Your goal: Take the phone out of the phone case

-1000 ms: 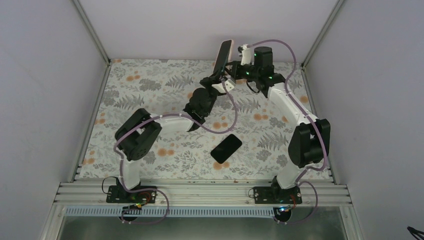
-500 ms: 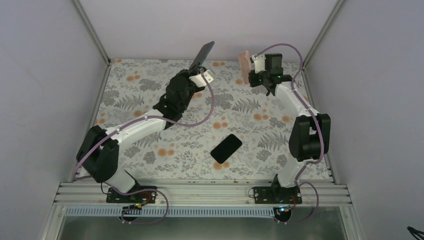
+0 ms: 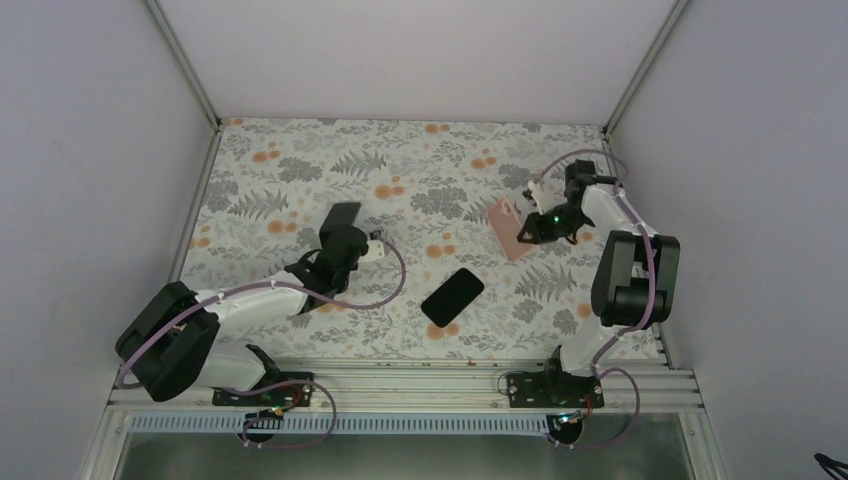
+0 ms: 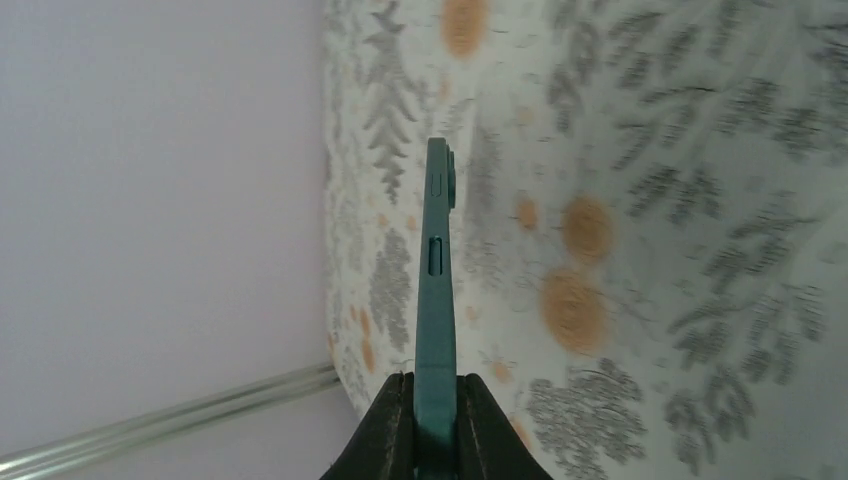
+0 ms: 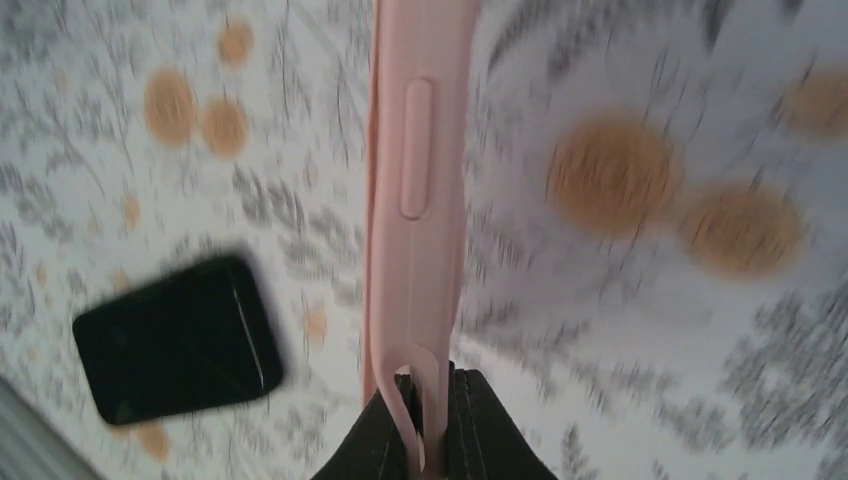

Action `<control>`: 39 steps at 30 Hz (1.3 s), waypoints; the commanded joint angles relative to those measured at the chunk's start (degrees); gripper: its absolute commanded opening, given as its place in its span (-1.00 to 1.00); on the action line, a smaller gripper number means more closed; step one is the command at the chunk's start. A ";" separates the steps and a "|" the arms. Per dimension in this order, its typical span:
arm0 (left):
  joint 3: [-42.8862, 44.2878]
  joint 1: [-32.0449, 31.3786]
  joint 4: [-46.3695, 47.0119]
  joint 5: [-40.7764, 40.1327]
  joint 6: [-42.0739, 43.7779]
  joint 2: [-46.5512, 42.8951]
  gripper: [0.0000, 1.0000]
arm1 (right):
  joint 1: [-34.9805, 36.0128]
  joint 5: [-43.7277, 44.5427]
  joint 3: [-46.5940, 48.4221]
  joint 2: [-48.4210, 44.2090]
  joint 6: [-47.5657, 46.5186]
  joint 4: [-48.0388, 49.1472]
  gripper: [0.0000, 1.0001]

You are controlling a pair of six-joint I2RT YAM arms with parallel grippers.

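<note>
My left gripper (image 3: pixel 343 250) is shut on a teal phone (image 3: pixel 343 220) and holds it at the left middle of the table. In the left wrist view the phone (image 4: pixel 437 290) stands edge-on between my fingers (image 4: pixel 391 430), above the table near the left wall. My right gripper (image 3: pixel 531 231) is shut on the pink phone case (image 3: pixel 508 229), low over the right side of the table. In the right wrist view the case (image 5: pixel 413 190) shows edge-on and empty, pinched by one thin wall in the right gripper (image 5: pixel 428 425).
A second, black phone (image 3: pixel 452 296) lies flat on the floral table mat (image 3: pixel 300 170) at front centre, also in the right wrist view (image 5: pixel 178 340), left of the case. Grey walls and metal posts (image 3: pixel 185 60) close in the sides.
The phone and case, together high at the back a second ago, are apart. My left arm swung left and down with the phone. My right arm dropped the case toward the right side.
</note>
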 commanded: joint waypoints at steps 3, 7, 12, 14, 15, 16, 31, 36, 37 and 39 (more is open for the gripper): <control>-1.13 -4.84 -2.99 -2.43 -3.43 2.80 -0.95 | -2.03 -1.43 -9.69 -3.62 -11.20 -7.04 -0.93; -2.56 -9.56 -4.82 -1.36 -5.55 6.43 -0.95 | -2.75 1.67 -13.13 -2.57 -12.09 -4.83 -0.93; -1.77 -13.10 -12.73 4.33 -7.69 9.58 -0.74 | -4.06 3.32 -13.10 0.17 -12.68 -3.67 -0.93; -0.06 -13.59 -18.55 8.74 -9.24 10.23 -0.40 | -4.90 4.36 -12.19 0.73 -12.63 -3.49 -0.81; 0.81 -13.63 -21.20 11.09 -9.93 10.41 -0.24 | -5.23 4.94 -11.78 0.77 -12.70 -3.55 -0.72; 1.82 -13.63 -24.16 13.81 -10.22 10.42 -0.11 | -5.56 5.62 -11.45 0.64 -12.73 -3.56 -0.56; 22.33 -8.80 -39.67 45.18 -10.44 4.50 0.29 | 0.14 9.00 -10.60 -16.96 -24.20 -13.70 -0.02; 24.85 -8.75 -33.92 47.41 -9.96 11.89 -0.93 | 5.28 4.73 -14.53 -14.50 -23.02 -14.25 -0.93; 25.53 -8.90 -33.89 48.39 -10.04 13.73 -0.95 | 6.64 4.08 -15.27 -14.05 -22.53 -13.44 -0.93; 26.38 -9.61 -33.61 49.14 -9.87 17.21 -0.95 | 9.52 3.08 -16.44 -12.91 -21.18 -12.11 -0.93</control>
